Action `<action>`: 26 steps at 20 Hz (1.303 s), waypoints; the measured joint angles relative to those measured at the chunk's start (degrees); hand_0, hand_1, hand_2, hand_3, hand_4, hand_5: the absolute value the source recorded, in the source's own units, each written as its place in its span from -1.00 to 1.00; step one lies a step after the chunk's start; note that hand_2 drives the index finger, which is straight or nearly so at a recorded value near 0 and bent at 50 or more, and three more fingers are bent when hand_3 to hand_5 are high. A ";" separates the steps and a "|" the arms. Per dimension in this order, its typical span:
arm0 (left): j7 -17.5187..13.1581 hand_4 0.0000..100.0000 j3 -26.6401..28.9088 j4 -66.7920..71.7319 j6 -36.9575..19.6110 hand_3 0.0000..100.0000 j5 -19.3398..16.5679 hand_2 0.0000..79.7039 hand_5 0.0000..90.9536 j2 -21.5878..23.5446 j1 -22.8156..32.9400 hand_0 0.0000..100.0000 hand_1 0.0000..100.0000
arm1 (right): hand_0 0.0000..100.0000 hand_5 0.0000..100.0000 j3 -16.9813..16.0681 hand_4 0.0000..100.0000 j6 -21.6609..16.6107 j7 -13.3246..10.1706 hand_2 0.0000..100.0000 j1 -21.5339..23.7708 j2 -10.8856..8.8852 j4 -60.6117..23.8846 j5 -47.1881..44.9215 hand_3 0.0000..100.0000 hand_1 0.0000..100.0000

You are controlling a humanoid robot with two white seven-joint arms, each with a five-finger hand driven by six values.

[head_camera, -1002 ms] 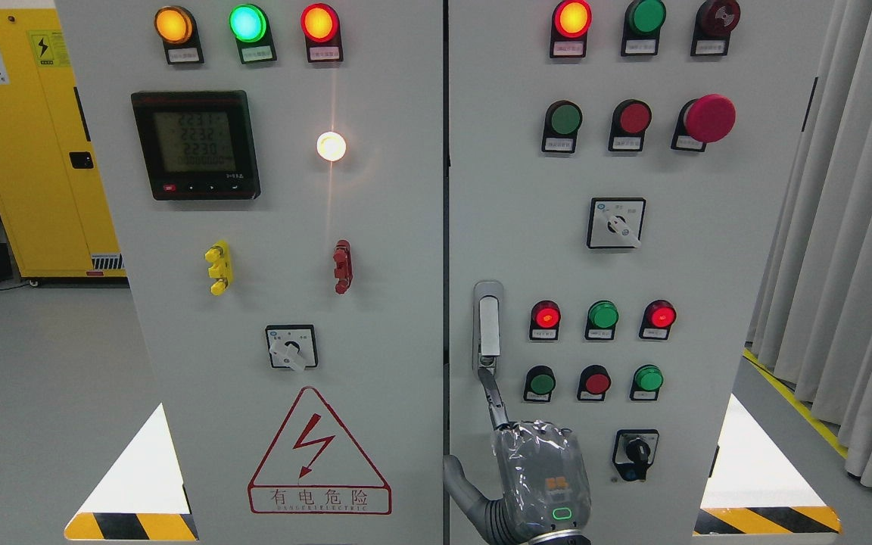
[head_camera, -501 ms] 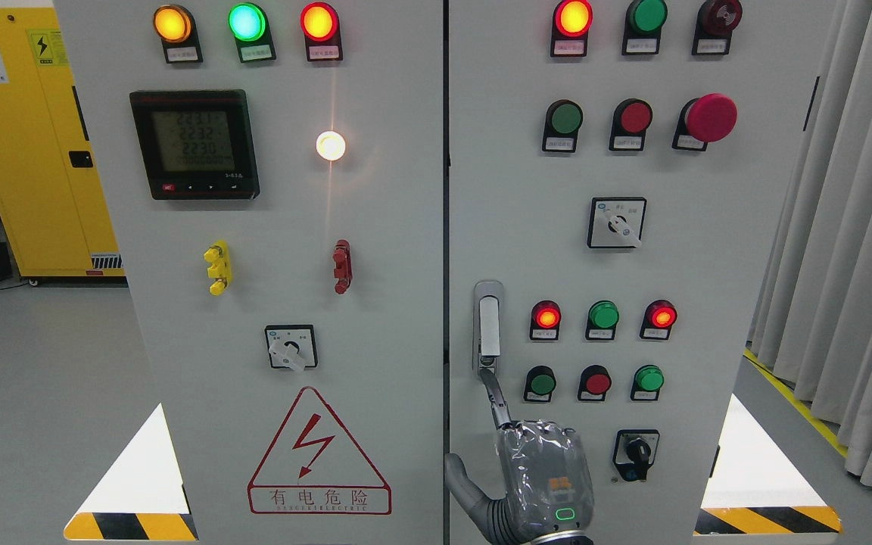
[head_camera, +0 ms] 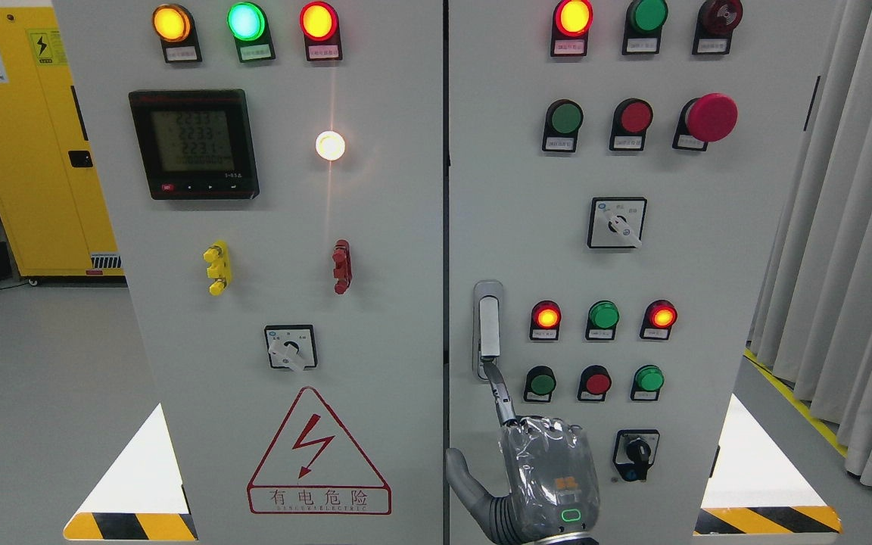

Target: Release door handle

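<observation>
Right hand [head_camera: 538, 481] forefinger touching door handle [head_camera: 488, 327] (bottom end)

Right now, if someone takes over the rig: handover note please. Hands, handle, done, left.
Right hand: low in front of the right cabinet door, index finger stretched up with its tip at the lower end of the door handle; other fingers curled, thumb out to the side, nothing gripped.
Left hand: not in view.
Door handle: upright in its recess at the door's left edge; the door looks closed.
Done: no full grasp on the handle, only fingertip contact at most.
Left: pull the index finger clear of the handle and draw the hand back.
</observation>
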 measured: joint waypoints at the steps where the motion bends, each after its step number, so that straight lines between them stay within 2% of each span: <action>1: 0.00 -1.00 0.00 0.00 0.00 -1.00 0.00 -1.00 -1.00 0.00 0.00 -0.76 0.11 | 0.25 0.85 -0.03 0.78 -0.01 0.00 0.25 0.05 -0.01 -0.23 -0.02 0.97 -0.35; 3: 0.00 -1.00 0.00 0.00 0.00 -1.00 0.00 -1.00 -1.00 0.00 0.00 -0.76 0.11 | 0.35 0.85 -0.09 0.83 -0.11 -0.04 0.46 0.09 -0.03 -0.71 -0.14 1.00 -0.37; 4: 0.00 -1.00 0.00 0.00 0.00 -1.00 0.00 -1.00 -1.00 0.00 0.00 -0.76 0.11 | 0.28 0.90 -0.11 0.89 -0.11 -0.10 0.59 0.11 -0.05 -0.91 -0.28 1.00 -0.39; 6: 0.00 -1.00 0.00 0.00 0.00 -1.00 0.00 -1.00 -1.00 0.00 0.00 -0.76 0.11 | 0.18 0.92 -0.19 0.93 -0.11 -0.16 0.68 0.14 -0.08 -1.33 -0.65 1.00 -0.44; 7: 0.00 -1.00 0.00 0.00 0.00 -1.00 0.00 -1.00 -1.00 0.00 0.00 -0.76 0.11 | 0.01 0.93 -0.21 0.94 -0.11 -0.15 0.76 0.14 -0.09 -1.52 -0.87 1.00 -0.55; 8: 0.00 -1.00 0.00 0.00 0.00 -1.00 0.00 -1.00 -1.00 0.00 0.00 -0.76 0.11 | -0.01 0.92 -0.23 0.94 -0.11 0.11 0.77 0.13 -0.09 -1.69 -1.08 1.00 -0.56; 10: 0.00 -1.00 0.00 0.00 0.00 -1.00 0.00 -1.00 -1.00 0.00 0.00 -0.76 0.11 | -0.25 0.94 -0.27 0.96 -0.11 0.52 0.82 -0.02 -0.09 -2.02 -1.43 1.00 -0.68; 12: 0.00 -1.00 0.00 0.00 0.00 -1.00 0.00 -1.00 -1.00 0.00 0.00 -0.76 0.11 | -0.34 0.94 -0.29 0.97 -0.11 0.67 0.84 -0.30 -0.09 -2.27 -1.66 1.00 -0.72; 15: 0.00 -1.00 0.00 0.00 0.00 -1.00 0.00 -1.00 -1.00 0.00 0.00 -0.76 0.11 | -0.42 0.94 -0.32 0.98 -0.11 0.85 0.86 -0.89 -0.05 -2.60 -1.90 1.00 -0.65; 16: 0.00 -1.00 0.00 0.00 0.00 -1.00 0.00 -1.00 -1.00 0.00 0.00 -0.76 0.11 | -0.46 0.95 -0.33 0.98 -0.11 1.06 0.86 -1.07 -0.04 -2.68 -1.93 1.00 -0.49; 19: 0.00 -1.00 0.00 0.00 0.00 -1.00 0.00 -1.00 -1.00 0.00 0.00 -0.76 0.11 | -0.47 0.95 -0.43 0.98 -0.11 2.04 0.87 -1.69 -0.01 -2.87 -2.06 1.00 -0.34; 26: 0.00 -1.00 0.00 0.00 0.00 -1.00 0.00 -1.00 -1.00 0.00 0.00 -0.76 0.11 | -0.51 0.95 -0.92 0.97 0.02 2.60 0.88 -3.33 0.15 -3.11 -2.14 1.00 -0.33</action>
